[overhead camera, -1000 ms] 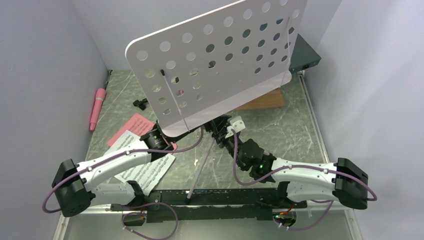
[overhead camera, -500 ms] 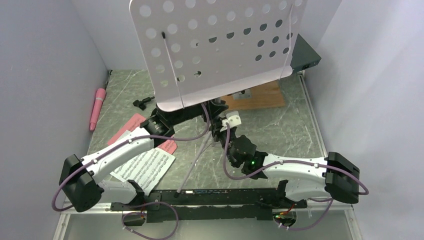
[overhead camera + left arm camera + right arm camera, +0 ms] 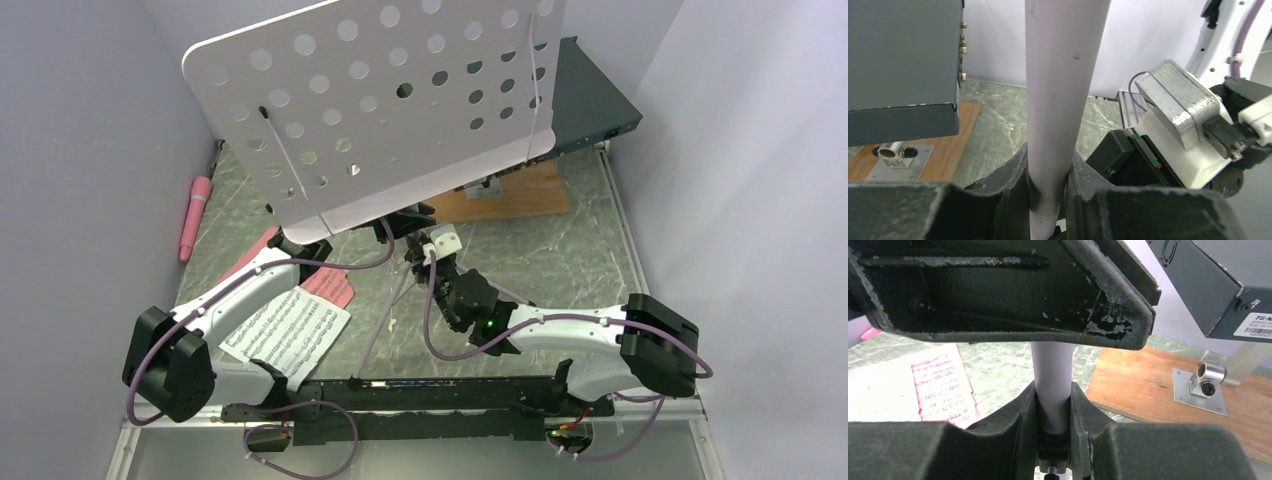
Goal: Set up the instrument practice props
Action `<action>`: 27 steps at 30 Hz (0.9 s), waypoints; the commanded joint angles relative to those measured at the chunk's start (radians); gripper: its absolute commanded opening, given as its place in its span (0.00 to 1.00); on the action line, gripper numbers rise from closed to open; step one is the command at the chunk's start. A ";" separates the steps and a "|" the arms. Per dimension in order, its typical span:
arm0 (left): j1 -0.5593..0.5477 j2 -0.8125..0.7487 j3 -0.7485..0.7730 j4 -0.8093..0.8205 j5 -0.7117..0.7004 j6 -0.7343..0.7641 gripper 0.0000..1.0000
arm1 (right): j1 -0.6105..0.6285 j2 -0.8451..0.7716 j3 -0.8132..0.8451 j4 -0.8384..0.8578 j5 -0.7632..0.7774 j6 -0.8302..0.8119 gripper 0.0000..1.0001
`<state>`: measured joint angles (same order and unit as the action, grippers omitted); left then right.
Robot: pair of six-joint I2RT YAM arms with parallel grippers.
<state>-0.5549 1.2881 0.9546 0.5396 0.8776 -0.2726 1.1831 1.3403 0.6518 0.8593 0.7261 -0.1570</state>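
— Shifted leftward since a second ago: the pale lavender perforated music-stand desk (image 3: 370,110), held raised above the green marbled counter (image 3: 580,260).
— Its pale pole is pinched by the left gripper (image 3: 1048,185); the silver tripod pole (image 3: 1050,375) is clamped by the right gripper (image 3: 1052,412).

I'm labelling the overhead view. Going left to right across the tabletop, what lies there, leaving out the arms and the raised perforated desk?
pink microphone → white music sheet → wooden board → dark box
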 commanded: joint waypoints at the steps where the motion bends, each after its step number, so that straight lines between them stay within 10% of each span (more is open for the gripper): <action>1: 0.030 0.030 -0.002 0.225 0.137 -0.231 0.00 | -0.032 -0.021 -0.047 0.000 0.015 -0.028 0.00; 18: 0.030 0.158 0.179 -0.065 0.251 -0.057 0.00 | -0.079 0.058 -0.025 -0.001 0.028 0.093 0.00; 27: 0.030 0.171 0.151 0.022 0.236 -0.136 0.00 | -0.085 -0.117 0.013 -0.368 -0.201 0.134 0.56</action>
<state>-0.5213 1.4944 1.1210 0.5713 1.1217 -0.2806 1.0988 1.3022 0.6411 0.7589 0.6521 -0.0685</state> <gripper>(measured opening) 0.278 0.469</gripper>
